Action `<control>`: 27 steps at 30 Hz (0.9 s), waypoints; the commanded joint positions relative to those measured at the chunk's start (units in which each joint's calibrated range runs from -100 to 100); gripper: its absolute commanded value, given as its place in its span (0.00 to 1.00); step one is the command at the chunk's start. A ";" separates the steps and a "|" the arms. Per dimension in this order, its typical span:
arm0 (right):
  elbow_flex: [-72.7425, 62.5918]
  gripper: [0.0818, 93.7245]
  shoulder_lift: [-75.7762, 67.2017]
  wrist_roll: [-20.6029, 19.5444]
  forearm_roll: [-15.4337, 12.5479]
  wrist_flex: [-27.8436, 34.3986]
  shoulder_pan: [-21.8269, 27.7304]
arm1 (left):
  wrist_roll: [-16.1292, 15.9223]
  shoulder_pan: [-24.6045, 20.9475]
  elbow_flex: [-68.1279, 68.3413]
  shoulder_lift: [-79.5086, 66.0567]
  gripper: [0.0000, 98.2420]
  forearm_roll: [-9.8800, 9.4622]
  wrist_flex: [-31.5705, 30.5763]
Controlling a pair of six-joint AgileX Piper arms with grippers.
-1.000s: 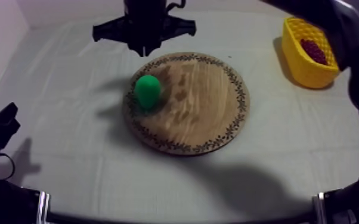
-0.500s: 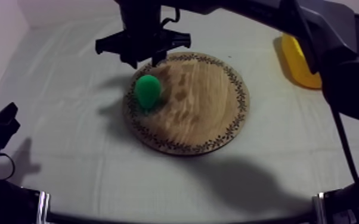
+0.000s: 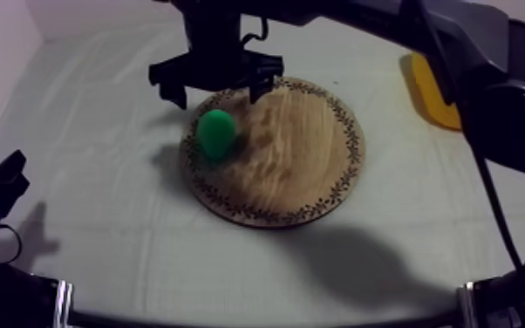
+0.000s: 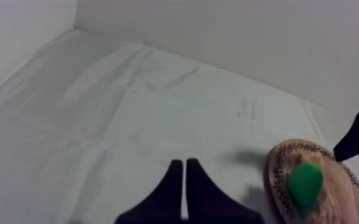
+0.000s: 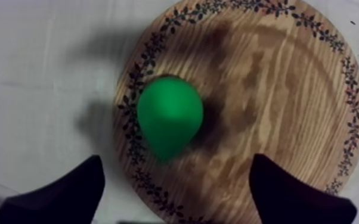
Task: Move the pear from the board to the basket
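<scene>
Hovering over pear (image 5: 170,122), right gripper (image 5: 177,161) gapes; top view adds basket (image 3: 425,85).

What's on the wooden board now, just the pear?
Yes: only the pear sits on the wooden board, near its left rim; the rest is bare wood. The right gripper hangs open over it, hiding part of the far rim from the top view.

Green pear (image 3: 216,133) on the wooden board (image 3: 301,161) (near its patterned rim).

Creased grey-white cloth (image 3: 92,174), perhaps a pale wall (image 4: 247,36) behind.
</scene>
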 commanded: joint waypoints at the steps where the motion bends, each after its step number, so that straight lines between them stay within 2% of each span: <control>1: 0.04 0.88 0.98 0.22 -0.29 -0.20 0.05 | 0.01 0.01 0.00 0.00 0.00 -0.02 -0.01; 10: -1.27 0.89 7.62 0.90 -1.56 -2.03 0.14 | 0.01 0.01 0.00 0.00 0.00 -0.02 -0.01; 17: -6.34 0.84 13.40 1.82 -2.24 -3.36 0.69 | 0.01 0.01 0.00 0.00 0.00 -0.02 -0.01; 21: -9.21 0.75 16.11 2.26 -2.41 -3.87 1.12 | 0.01 0.01 0.00 0.00 0.00 -0.02 -0.01; 27: -12.34 0.51 18.62 3.05 -2.85 -3.98 1.50 | 0.01 0.01 0.00 0.00 0.00 -0.02 -0.01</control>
